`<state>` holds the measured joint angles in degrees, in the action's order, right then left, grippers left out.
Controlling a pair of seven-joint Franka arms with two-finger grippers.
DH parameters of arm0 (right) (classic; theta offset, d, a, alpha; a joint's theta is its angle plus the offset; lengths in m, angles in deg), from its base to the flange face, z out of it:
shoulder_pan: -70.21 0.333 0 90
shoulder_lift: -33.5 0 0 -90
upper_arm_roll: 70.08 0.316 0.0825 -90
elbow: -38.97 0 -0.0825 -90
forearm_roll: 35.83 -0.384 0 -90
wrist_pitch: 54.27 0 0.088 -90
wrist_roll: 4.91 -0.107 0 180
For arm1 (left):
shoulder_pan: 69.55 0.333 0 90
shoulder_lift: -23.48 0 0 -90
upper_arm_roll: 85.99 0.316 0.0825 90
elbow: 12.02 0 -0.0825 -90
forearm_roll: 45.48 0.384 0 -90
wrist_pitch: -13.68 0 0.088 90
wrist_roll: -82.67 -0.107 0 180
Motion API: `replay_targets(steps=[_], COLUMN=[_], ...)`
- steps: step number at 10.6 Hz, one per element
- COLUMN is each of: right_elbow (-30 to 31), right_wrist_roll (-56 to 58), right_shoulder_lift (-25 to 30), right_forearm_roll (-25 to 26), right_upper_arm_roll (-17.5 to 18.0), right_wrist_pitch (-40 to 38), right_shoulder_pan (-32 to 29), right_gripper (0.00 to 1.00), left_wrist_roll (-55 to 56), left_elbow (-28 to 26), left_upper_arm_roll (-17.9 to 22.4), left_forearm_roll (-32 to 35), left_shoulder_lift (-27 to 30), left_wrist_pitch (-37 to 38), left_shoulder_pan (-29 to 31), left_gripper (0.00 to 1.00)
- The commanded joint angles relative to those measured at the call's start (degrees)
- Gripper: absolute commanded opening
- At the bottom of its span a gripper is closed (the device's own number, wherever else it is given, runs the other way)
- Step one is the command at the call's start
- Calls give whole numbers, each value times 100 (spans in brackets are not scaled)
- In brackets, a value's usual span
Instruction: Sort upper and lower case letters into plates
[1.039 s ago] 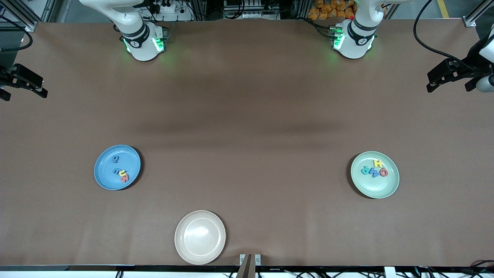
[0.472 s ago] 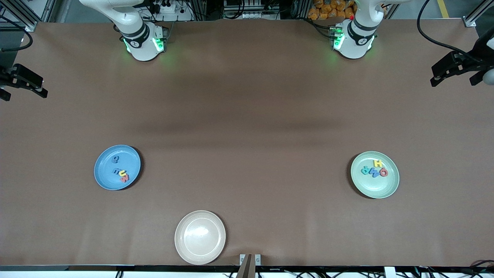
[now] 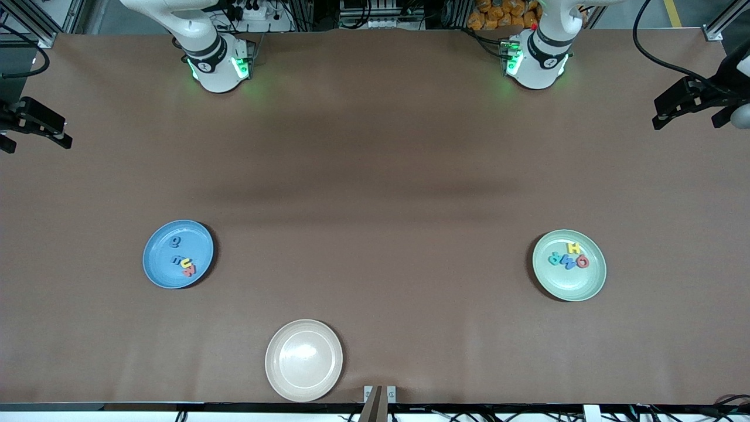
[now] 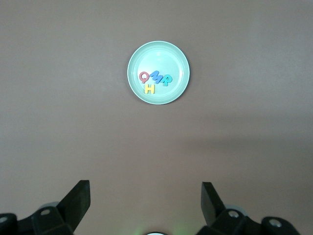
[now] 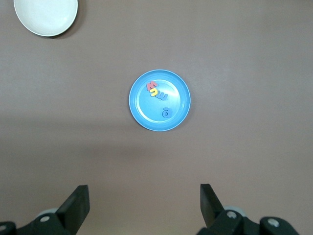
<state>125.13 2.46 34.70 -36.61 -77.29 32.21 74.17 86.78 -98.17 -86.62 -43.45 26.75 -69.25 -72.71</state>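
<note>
The bright blue plate (image 3: 159,265) lies toward the right arm's end of the table and holds several small letters (image 3: 186,265) in blue, yellow and red. The mint green plate (image 3: 571,286) lies toward the left arm's end and holds Q, M, R and H letters (image 3: 567,259). My left gripper (image 3: 688,119) hangs open and empty over the table's edge at its own end. Its wrist view shows its gripper (image 4: 145,188) open, well apart from the mint plate (image 4: 161,53). My right gripper (image 3: 35,139) waits open over its own edge of the table. In its wrist view the gripper (image 5: 144,192) is empty, and the blue plate (image 5: 177,92) lies well clear of it.
A beige cream plate (image 3: 303,360) with nothing in it lies near the table's front edge, nearer to the front camera than both other plates; it also shows in the right wrist view as the cream plate (image 5: 45,15). Brown table surface spreads between the plates and the bases.
The left gripper has drawn back slightly toward the base side at its end of the table. The right arm, plates and letters have not moved.
</note>
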Motion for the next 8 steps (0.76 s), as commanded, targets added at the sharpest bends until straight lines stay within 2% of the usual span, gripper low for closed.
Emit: replay_targets(steps=[1,8], right_elbow=[-109,-117], right_wrist_roll=[-25,-25], right_shoulder_lift=[-76,-85], right_forearm_roll=[-36,-54], right_upper_arm_roll=[1,1], right_wrist_pitch=[-61,-79], right_shoulder_pan=[-18,-36], right_gripper=[100,100], left_wrist_roll=[-139,-139], left_elbow=[72,72], left_upper_arm_roll=[142,178], left_forearm_roll=[-273,-239], left_shoulder_lift=[16,16], left_wrist_pitch=[198,199], left_shoulder_pan=[-45,-62], left_gripper=[100,100])
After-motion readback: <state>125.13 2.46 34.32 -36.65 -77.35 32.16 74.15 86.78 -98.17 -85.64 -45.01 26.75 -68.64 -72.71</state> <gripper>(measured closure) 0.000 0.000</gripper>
